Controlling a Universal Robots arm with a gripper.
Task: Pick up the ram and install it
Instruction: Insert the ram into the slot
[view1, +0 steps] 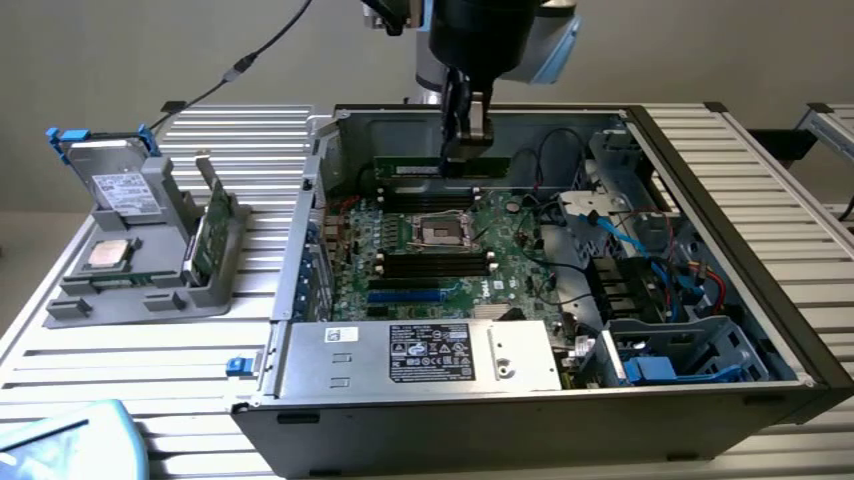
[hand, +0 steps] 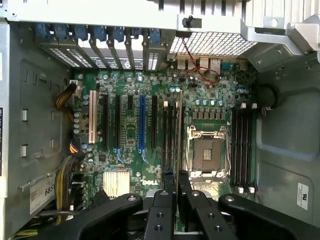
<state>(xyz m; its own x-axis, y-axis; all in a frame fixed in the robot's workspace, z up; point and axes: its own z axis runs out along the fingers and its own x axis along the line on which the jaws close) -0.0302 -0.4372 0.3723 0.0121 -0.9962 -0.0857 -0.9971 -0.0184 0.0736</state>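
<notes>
Exterior view showed the open computer case (view1: 774, 290) lying on a slatted table (view1: 120, 350), its motherboard (view1: 514, 265) facing up. The arm (view1: 494, 30) reached down into the far part of the case. The gripper (view1: 466, 150) was clenched on the top edge of the ram (view1: 430, 167). The ram hung level just above the far bank of memory slots (view1: 424, 198), beyond the processor socket (view1: 442, 232). In the wrist view the ram (hand: 179, 135) appeared edge-on as a thin line running away from the gripper (hand: 176, 182). It lay along the memory slots (hand: 169, 132), beside the processor socket (hand: 206, 154).

To do this step well, I judged that the stick ought to be held parallel with one chosen slot and upright rather than leaning. Its notch should match the slot's key, and pressure should be spread evenly along its length.

Whether the ram's lower edge touched a slot could not be told. Which slot of the bank it stood over was uncertain, and whether that slot stood ready to receive it could not be made out. The gripper hid part of the ram's upper edge.
</notes>
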